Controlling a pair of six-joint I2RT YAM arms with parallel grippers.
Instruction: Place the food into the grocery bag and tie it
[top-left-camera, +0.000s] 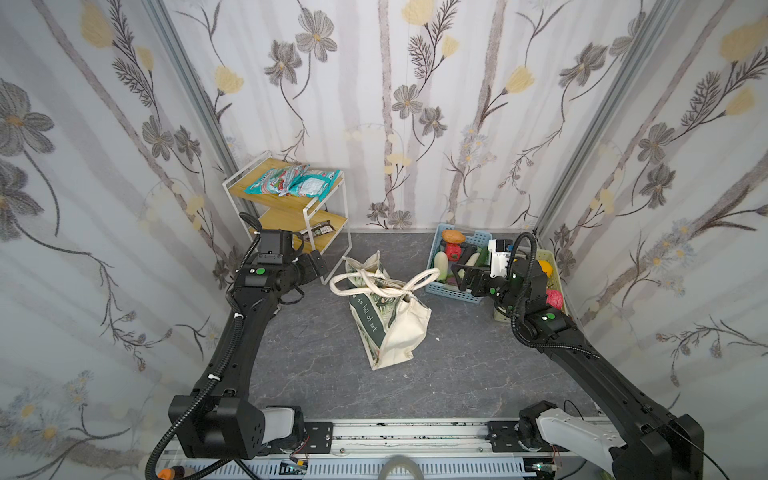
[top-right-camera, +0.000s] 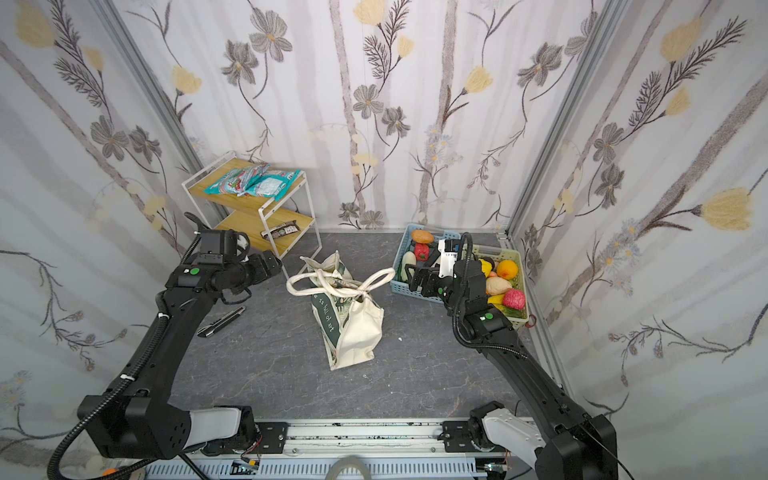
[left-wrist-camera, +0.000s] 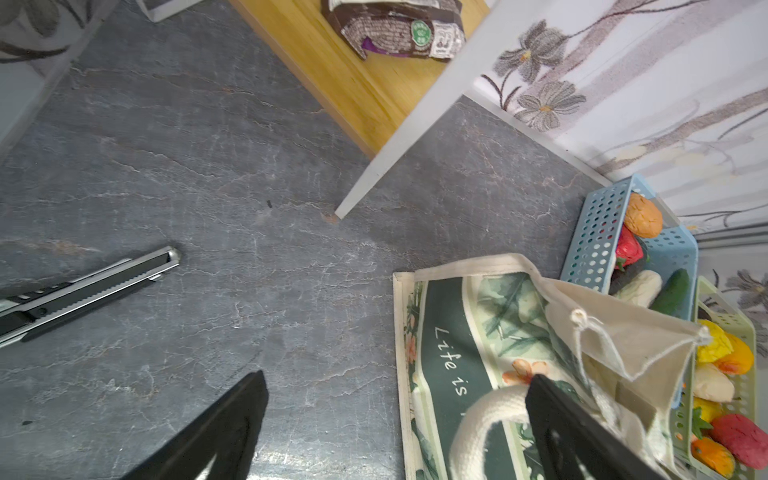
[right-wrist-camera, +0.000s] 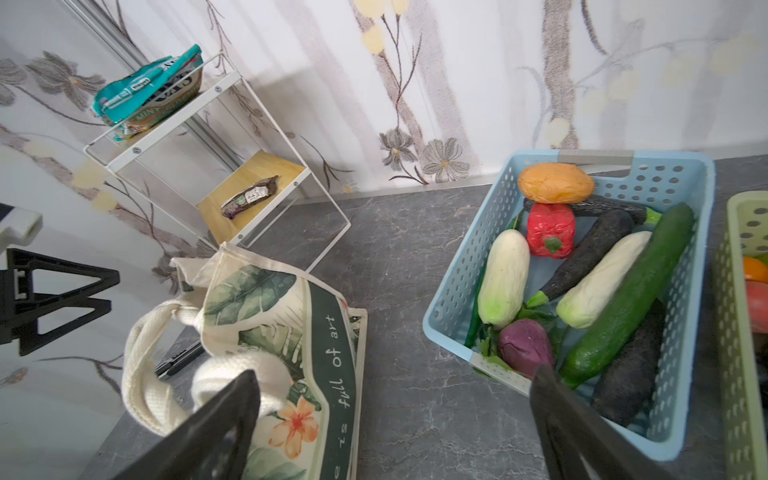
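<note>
The cream grocery bag (top-left-camera: 392, 328) (top-right-camera: 353, 332) stands mid-floor, its strap handles (top-left-camera: 405, 289) crossed into a knot with a loop on each side. What is inside it is hidden. My left gripper (top-left-camera: 321, 266) (left-wrist-camera: 397, 376) hovers open just left of the bag, one finger (left-wrist-camera: 552, 419) by a handle loop (left-wrist-camera: 486, 411). My right gripper (top-left-camera: 459, 274) (right-wrist-camera: 395, 372) is open to the right of the bag (right-wrist-camera: 291, 316), holding nothing. Toy vegetables (right-wrist-camera: 627, 291) fill the blue basket (right-wrist-camera: 457, 266). Fruits (top-right-camera: 507, 270) lie in the pale green basket (top-right-camera: 517, 318). Teal snack packets (top-left-camera: 293, 183) rest on the shelf top.
A white-framed wooden two-tier shelf (top-left-camera: 286, 210) stands back left, with a dark snack bar (left-wrist-camera: 399, 29) on its lower board. A utility knife (top-right-camera: 220, 322) (left-wrist-camera: 83, 286) lies on the grey floor under the left arm. Flowered walls close in on three sides.
</note>
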